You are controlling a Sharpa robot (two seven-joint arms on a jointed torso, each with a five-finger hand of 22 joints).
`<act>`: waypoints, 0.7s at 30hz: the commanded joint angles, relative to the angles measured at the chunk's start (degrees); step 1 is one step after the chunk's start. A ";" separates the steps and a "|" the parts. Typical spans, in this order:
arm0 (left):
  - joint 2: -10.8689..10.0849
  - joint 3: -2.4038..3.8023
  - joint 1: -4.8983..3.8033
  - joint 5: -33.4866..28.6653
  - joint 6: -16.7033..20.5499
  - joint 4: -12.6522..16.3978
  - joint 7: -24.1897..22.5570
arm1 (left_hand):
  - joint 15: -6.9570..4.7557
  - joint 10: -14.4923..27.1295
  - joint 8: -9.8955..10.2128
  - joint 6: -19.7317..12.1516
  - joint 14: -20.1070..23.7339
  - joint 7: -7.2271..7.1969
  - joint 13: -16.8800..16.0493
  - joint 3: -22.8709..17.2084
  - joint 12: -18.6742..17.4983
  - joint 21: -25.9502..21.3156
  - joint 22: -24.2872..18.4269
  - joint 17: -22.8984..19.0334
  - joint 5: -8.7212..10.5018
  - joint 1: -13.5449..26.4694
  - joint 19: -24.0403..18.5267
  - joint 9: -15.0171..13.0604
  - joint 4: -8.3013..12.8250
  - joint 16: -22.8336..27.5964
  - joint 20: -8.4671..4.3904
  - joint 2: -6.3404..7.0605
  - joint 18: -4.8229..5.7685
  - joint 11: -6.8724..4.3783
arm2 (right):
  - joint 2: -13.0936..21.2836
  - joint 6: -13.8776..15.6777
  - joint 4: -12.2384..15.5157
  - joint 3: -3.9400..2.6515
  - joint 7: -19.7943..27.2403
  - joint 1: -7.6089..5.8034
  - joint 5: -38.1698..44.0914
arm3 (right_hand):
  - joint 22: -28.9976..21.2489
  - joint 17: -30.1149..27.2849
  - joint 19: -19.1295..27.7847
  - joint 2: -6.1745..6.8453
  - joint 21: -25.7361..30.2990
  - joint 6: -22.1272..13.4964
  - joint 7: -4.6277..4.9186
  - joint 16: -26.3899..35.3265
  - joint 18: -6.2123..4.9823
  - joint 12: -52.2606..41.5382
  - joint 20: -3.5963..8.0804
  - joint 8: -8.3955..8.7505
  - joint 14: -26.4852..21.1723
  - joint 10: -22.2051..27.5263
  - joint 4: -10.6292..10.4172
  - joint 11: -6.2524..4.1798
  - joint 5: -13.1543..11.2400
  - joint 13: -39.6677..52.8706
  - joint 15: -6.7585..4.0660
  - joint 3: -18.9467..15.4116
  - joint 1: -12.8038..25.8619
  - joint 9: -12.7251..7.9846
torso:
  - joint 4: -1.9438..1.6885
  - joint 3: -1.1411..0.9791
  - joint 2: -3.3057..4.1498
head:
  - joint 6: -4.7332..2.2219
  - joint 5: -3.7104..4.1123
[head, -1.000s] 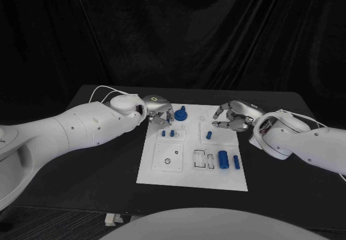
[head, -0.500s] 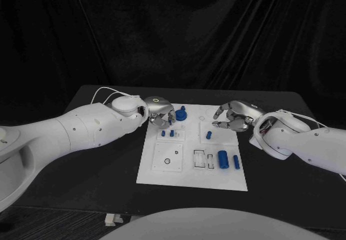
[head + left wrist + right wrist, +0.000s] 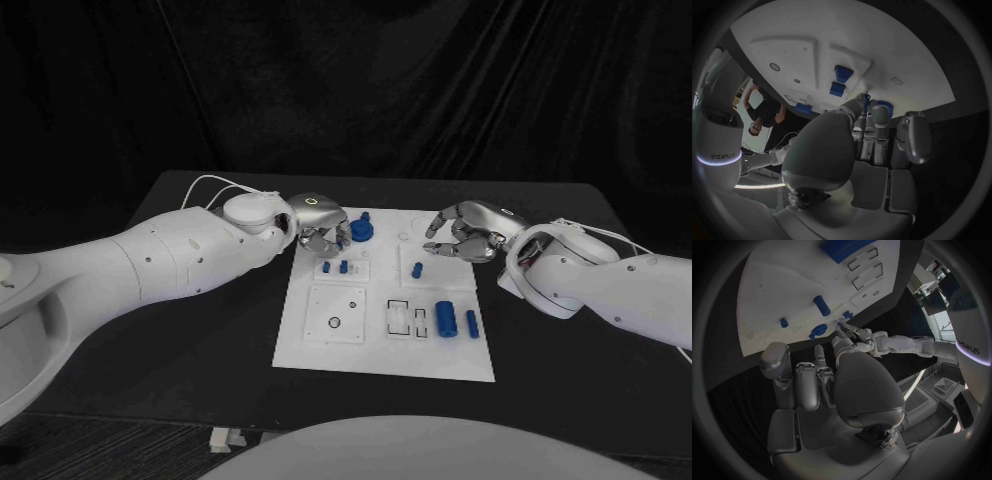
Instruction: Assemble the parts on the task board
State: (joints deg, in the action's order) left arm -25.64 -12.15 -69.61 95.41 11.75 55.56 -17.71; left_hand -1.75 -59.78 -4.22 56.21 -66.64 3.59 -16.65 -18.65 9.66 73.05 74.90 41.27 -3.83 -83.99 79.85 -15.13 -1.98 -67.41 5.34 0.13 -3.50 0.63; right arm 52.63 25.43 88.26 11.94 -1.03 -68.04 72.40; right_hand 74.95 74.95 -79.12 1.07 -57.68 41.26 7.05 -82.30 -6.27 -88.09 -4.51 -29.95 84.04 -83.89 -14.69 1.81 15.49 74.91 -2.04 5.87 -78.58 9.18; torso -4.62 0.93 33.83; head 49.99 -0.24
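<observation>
At the far end of the task board [image 3: 320, 350], on the counter, my left hand [image 3: 317, 224] keeps its fingers curled beside the round blue part [image 3: 361, 231]. It looks small, light, rigid and smooth, likely slippery; I'd grip its rim. My right hand [image 3: 464, 233] hovers curled, holding nothing

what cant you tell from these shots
- Head view: whether the left hand touches the round blue part; its fingers cover the contact.
- Left wrist view: same contact, hidden behind its fingers.
</observation>
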 commanded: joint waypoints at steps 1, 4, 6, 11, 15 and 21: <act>0.18 0.05 0.22 -0.04 0.27 0.07 -0.44 | 0.13 -0.28 -0.26 0.49 0.49 -0.09 -0.03 0.22 0.24 -0.30 9.96 -0.14 0.28 0.07 -0.41 -0.05 -0.11 0.31 0.01 -0.28 -0.32 -0.10 | 0.02 -0.01 -0.03 -0.02 -0.57 0.12 0.07 | 7.01 7.71 0.44 0.17 0.26 0.45 -0.11 0.31 0.19 0.20 0.01 0.26 2.80 -2.92 0.15 0.31 0.22 11.94 0.36 0.31 -0.53 -0.08 | 0.03 0.01 0.00 | 0.01 -0.12; 0.22 0.05 0.39 -0.04 0.10 0.13 -0.43 | 0.13 -0.27 -0.26 0.48 0.58 -0.09 -0.03 0.23 0.23 -0.42 9.93 -0.28 0.29 0.07 -0.48 -0.05 -0.10 0.39 0.01 -0.28 -0.34 -0.10 | 0.01 0.01 -0.05 -0.02 -0.58 0.12 0.07 | 7.02 7.72 0.42 0.20 0.21 0.51 -0.09 0.29 0.20 0.18 0.01 0.25 2.81 -2.96 0.16 0.36 0.18 11.98 0.38 0.31 -0.53 -0.10 | 0.04 0.02 0.01 | 0.01 -0.11; 0.28 0.05 0.52 -0.04 -0.06 0.13 -0.41 | 0.13 -0.27 -0.26 0.47 0.61 -0.10 -0.03 0.23 0.23 -0.43 9.92 -0.35 0.29 0.07 -0.49 -0.05 -0.10 0.42 0.01 -0.28 -0.35 -0.11 | -0.02 0.01 -0.06 -0.02 -0.57 0.12 0.07 | 7.02 7.72 0.42 0.20 0.21 0.51 -0.09 0.29 0.20 0.18 0.01 0.25 2.81 -2.96 0.16 0.36 0.18 11.98 0.38 0.31 -0.53 -0.10 | 0.07 0.04 0.02 | 0.01 -0.12; 0.37 0.05 0.79 -0.04 -0.11 0.10 -0.40 | 0.12 -0.36 -0.24 0.45 0.77 -0.11 -0.06 0.27 0.26 -0.47 9.91 -0.53 0.30 0.10 -0.52 -0.04 -0.12 0.54 0.01 -0.29 -0.35 -0.11 | -0.08 0.02 -0.09 -0.02 -0.56 0.13 0.07 | 7.02 7.72 0.42 0.20 0.21 0.51 -0.09 0.29 0.20 0.18 0.01 0.25 2.81 -2.96 0.16 0.36 0.18 11.98 0.38 0.31 -0.53 -0.10 | 0.03 0.01 0.03 | 0.01 -0.07; 0.47 0.05 0.91 -0.04 -0.20 0.06 -0.39 | 0.12 -0.37 -0.23 0.45 0.80 -0.10 -0.06 0.27 0.26 -0.52 9.90 -0.58 0.30 0.11 -0.55 -0.04 -0.13 0.57 0.01 -0.28 -0.36 -0.11 | -0.07 0.03 -0.11 -0.02 -0.57 0.13 0.07 | 7.02 7.72 0.42 0.20 0.21 0.51 -0.09 0.29 0.20 0.18 0.01 0.25 2.81 -2.96 0.16 0.36 0.18 11.98 0.38 0.31 -0.53 -0.10 | -0.01 -0.02 0.01 | 0.01 -0.06; 0.64 0.05 1.06 -0.04 -0.25 -0.30 -0.14 | 0.11 -0.41 -0.20 0.39 0.97 -0.13 -0.07 0.30 0.26 -0.73 9.84 -0.77 0.28 0.10 -0.69 -0.03 -0.12 0.69 0.02 -0.29 -0.40 -0.13 | -0.12 0.05 -0.11 -0.02 -0.58 0.13 0.07 | 7.02 7.72 0.42 0.20 0.21 0.51 -0.09 0.29 0.20 0.18 0.01 0.25 2.81 -2.96 0.16 0.36 0.18 11.98 0.38 0.31 -0.53 -0.10 | -0.03 0.00 0.01 | 0.01 0.01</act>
State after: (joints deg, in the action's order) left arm -25.22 -12.02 -68.90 95.38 11.84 55.22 -17.40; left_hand -1.54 -59.89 -4.22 56.21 -66.03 3.59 -16.62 -18.65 9.75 72.51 74.90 40.54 -3.82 -83.98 79.44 -15.12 -1.98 -66.94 5.34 0.13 -3.51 0.53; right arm 52.52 25.43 88.13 11.95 -1.03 -68.03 72.40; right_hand 74.93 74.93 -79.12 1.07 -57.68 41.46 6.84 -82.30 -6.27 -88.09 -4.51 -29.95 84.04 -83.89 -14.69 1.81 15.49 74.91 -2.04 5.87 -78.58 9.13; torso -4.63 0.93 33.84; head 49.99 -0.24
